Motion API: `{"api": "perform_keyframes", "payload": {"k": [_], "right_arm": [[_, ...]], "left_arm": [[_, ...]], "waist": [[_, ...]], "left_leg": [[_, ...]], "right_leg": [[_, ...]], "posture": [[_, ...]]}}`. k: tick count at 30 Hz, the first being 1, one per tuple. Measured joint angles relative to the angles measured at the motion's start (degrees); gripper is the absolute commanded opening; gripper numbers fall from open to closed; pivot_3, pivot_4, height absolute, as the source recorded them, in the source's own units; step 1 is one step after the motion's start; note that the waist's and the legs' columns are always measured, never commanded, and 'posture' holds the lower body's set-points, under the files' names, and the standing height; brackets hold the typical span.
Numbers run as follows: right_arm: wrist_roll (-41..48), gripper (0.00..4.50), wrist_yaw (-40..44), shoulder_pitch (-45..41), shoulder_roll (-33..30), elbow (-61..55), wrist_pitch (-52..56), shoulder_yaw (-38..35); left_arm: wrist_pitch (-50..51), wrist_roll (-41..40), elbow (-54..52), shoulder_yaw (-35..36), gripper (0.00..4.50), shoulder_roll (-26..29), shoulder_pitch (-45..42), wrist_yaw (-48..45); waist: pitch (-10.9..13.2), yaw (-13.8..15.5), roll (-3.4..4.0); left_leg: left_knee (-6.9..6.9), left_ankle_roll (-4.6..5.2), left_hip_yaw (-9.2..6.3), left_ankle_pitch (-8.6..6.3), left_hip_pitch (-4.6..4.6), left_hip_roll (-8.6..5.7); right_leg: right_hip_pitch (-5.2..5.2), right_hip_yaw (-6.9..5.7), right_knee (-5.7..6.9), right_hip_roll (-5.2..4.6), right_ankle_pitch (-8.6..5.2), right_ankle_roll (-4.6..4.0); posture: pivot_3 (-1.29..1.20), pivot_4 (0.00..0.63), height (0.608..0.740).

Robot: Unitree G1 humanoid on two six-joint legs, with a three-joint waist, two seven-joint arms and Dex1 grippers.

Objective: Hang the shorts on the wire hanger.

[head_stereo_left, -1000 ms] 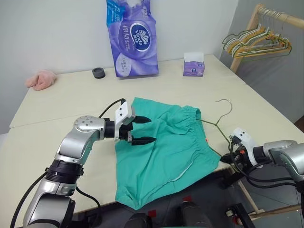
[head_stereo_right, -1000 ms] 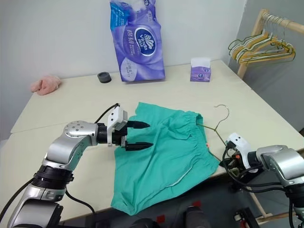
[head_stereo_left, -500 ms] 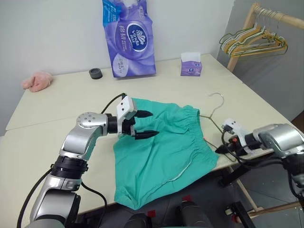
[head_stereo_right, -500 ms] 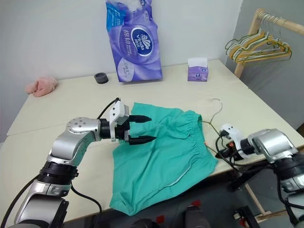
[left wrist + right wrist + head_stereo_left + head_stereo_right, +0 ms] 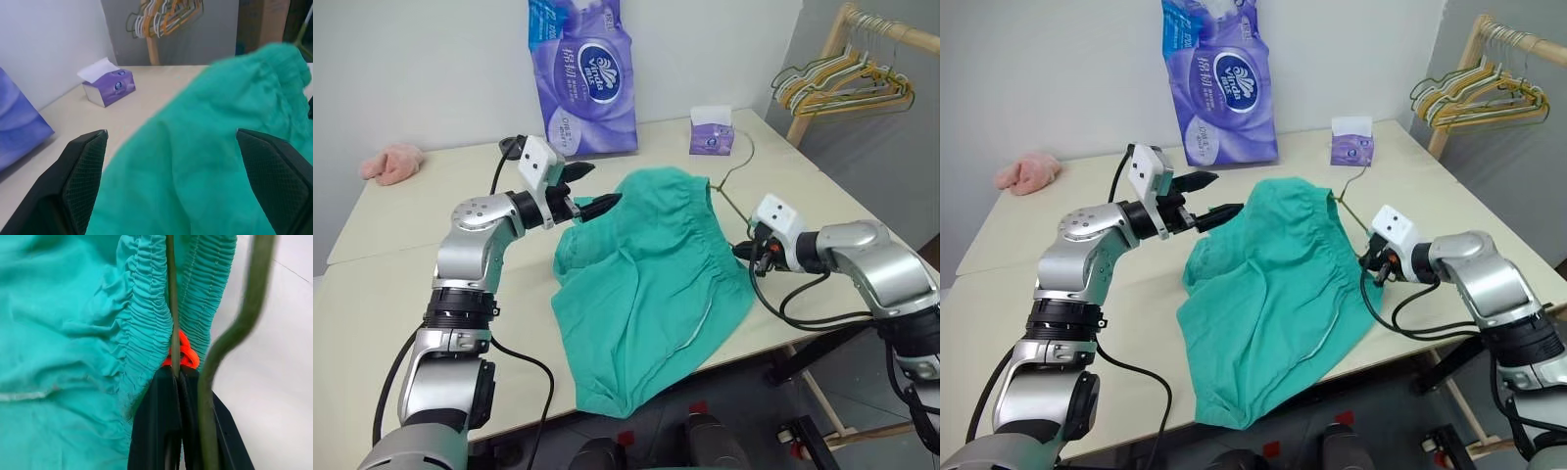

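Right gripper [image 5: 178, 382] is clamped tight on the wire hanger [image 5: 732, 196], whose wire seems to run inside the gathered waistband of the shorts [image 5: 646, 284] (the cloth hides most of it). Those shorts lie mid-table, waist raised toward the far right, legs draped over the near edge. Left gripper [image 5: 590, 188] hovers level at their far left corner, fingers spread wide, holding nothing. Threading looks underway; next, the left probably needs to pinch the waistband and draw it along the wire.
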Motion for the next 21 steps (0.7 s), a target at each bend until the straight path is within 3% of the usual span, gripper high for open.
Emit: {"api": "perform_keyframes", "payload": {"k": [8, 21], "right_arm": [[-7.1, 0.00, 1.9, 2.7, -2.4, -7.9, -9.3, 5.3], [-13.3, 0.00, 4.7, 2.4, -1.4, -9.8, -15.1, 7.0]], "left_arm": [[-3.4, 1.8, -3.4, -8.7, 4.43, 5.6, -0.1, -17.9], [-13.1, 8.2, -1.5, -16.6, 4.43, 3.7, 1.3, -24.2]], "waist": [[0.0, -0.7, 0.02], [0.0, -1.3, 0.02]], "left_leg": [[-0.01, -0.01, -0.01, 0.00, 0.04, 0.01], [0.00, 0.01, -0.01, 0.00, 0.04, 0.01]], "right_leg": [[0.00, 0.00, 0.06, 0.02, 0.00, 0.00], [0.00, 0.00, 0.05, 0.01, 0.00, -0.01]], "posture": [[-0.24, 0.052, 0.740], [-0.25, 0.051, 0.740]]}}
